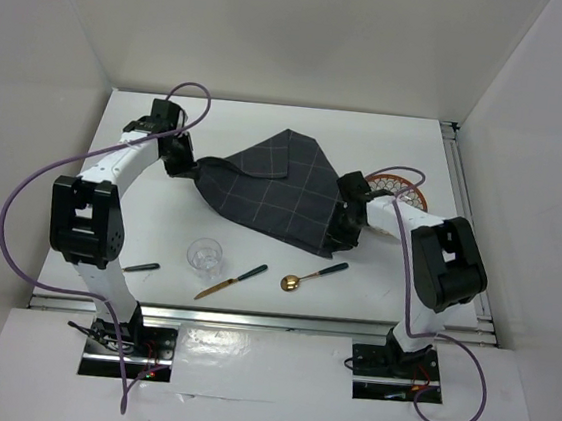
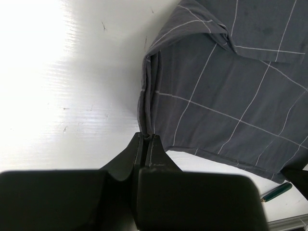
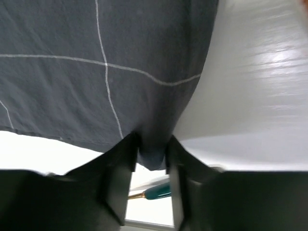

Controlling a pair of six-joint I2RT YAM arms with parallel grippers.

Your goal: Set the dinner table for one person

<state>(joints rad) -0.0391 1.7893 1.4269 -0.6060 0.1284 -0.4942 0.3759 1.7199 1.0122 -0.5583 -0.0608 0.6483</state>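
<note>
A dark grey checked cloth placemat (image 1: 268, 194) lies partly on the middle of the white dinner table (image 1: 150, 121), its left corner lifted by my left gripper. My left gripper (image 1: 193, 169) is shut on the cloth's left corner; the left wrist view shows the jaws (image 2: 147, 138) pinched tight on the folded edge of the cloth (image 2: 231, 86). My right gripper (image 1: 346, 223) is closing on the cloth's right corner; the right wrist view shows cloth (image 3: 72, 72) bunched between the jaws (image 3: 152, 147). One flap of the cloth is folded over at the far side.
A clear glass (image 1: 206, 255) stands near the front. A gold knife with a green handle (image 1: 231, 282), a gold spoon (image 1: 312, 276) and another green handle (image 1: 141, 267) lie beside it. An orange-rimmed plate (image 1: 409, 191) sits behind the right gripper. Metal rails edge the table (image 1: 463, 205).
</note>
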